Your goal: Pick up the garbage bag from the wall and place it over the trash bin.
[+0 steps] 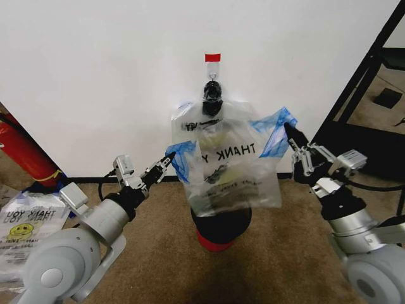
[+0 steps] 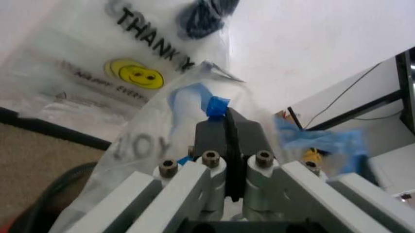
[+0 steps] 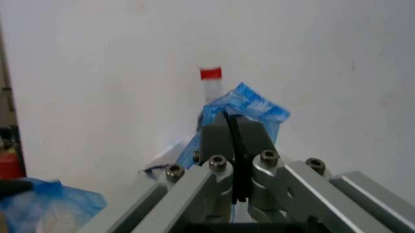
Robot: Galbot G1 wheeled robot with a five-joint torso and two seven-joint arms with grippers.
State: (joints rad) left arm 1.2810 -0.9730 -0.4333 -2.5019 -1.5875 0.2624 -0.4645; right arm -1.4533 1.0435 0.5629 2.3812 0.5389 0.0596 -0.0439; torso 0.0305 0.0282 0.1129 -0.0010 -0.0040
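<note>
Bag status: we count one garbage bag (image 1: 231, 166) stretched between our two grippers, in front of the wall (image 1: 107, 76) and directly above the trash bin (image 1: 221, 225). Its top is off the black clip (image 1: 212, 98), which hangs below one red tape strip (image 1: 212, 57).

Left gripper (image 1: 168, 161) is clamped on the bag's left blue handle; in the left wrist view the fingers (image 2: 214, 138) are pressed together with blue film sticking out between them. Right gripper (image 1: 292, 138) is clamped on the right blue handle, held higher than the left; the right wrist view shows those fingers (image 3: 217, 141) closed too, with blue plastic bunched at the tips. So we have two handles, two grips, one each.

One bin: black, red base, standing on the brown carpet (image 1: 164, 253) just under the bag's lower edge; we can't tell whether the bag touches it.

Spare bags (image 1: 28, 228) with the same print lie on the floor at our far left; exact count is unclear. One red cylinder (image 1: 25, 152) leans against the wall there. One black shelf frame (image 1: 361, 82) stands on the right.
</note>
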